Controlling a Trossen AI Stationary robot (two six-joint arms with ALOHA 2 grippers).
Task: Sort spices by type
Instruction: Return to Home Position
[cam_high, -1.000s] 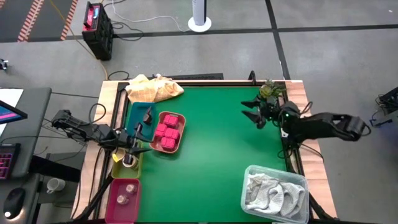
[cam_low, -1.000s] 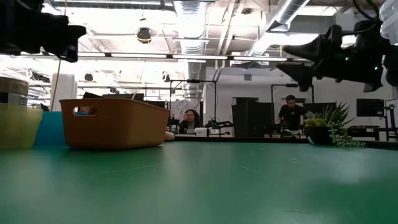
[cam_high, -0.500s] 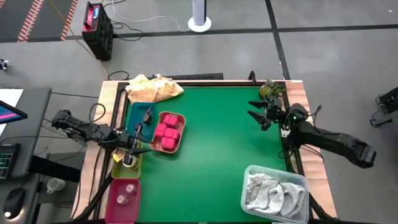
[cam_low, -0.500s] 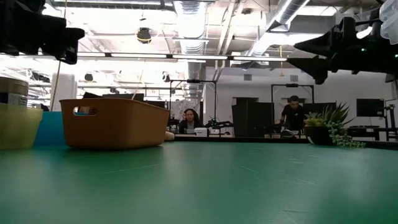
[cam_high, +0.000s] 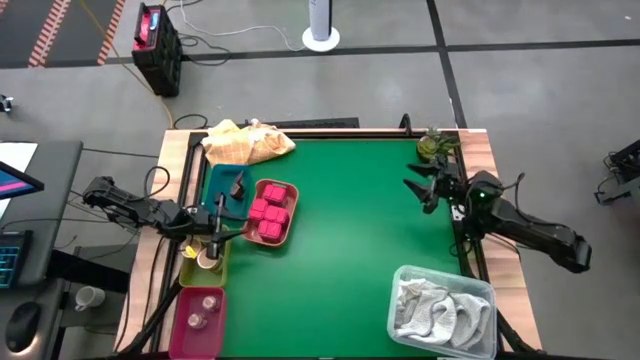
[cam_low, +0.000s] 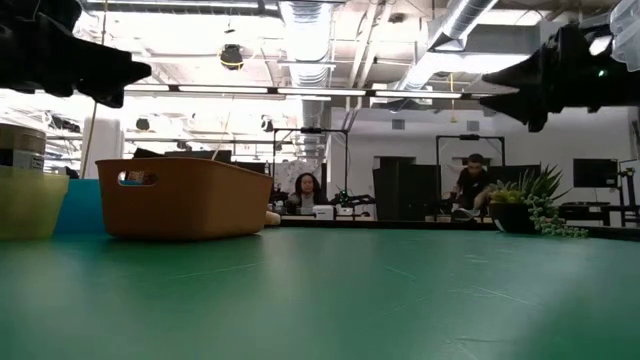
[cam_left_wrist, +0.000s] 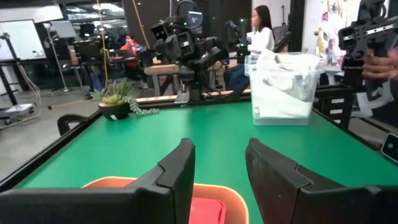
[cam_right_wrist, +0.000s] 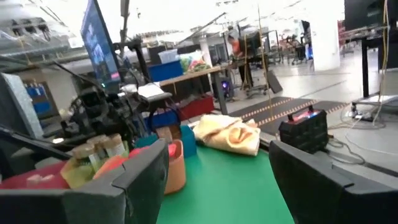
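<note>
1. Spice jars (cam_high: 198, 312), two small clear ones, stand in the magenta tray (cam_high: 205, 343) at the 8 o'clock corner of the table (cam_high: 350, 250), nearest the front edge.
2. At 4 o'clock a clear bin (cam_high: 440, 270) holds white-grey cloths (cam_high: 440, 312).
3. At 9 o'clock a tan cup (cam_high: 207, 260) sits in the lime tray (cam_high: 188, 275), just beyond the magenta one.
4. The left gripper (cam_high: 232, 227) hovers over the lime tray's far end, just beside the salmon tray (cam_high: 267, 243). Its fingers are apart with nothing between them.
5. Pink packets (cam_high: 270, 208) fill the salmon tray, toward 10 o'clock.
6. A dark piece (cam_high: 238, 184) lies in the teal tray (cam_high: 218, 190), which is just beside the salmon tray on its outer side.
7. The right gripper (cam_high: 415, 193) hangs above the table at 2 o'clock, with its fingers spread wide and empty.
8. A yellow cloth (cam_high: 245, 142) lies bunched at 11 o'clock, and a small plant (cam_high: 432, 143) stands at 1 o'clock.
9. Beyond the table, one person (cam_low: 303, 190) sits and another (cam_low: 470, 185) stands.
</note>
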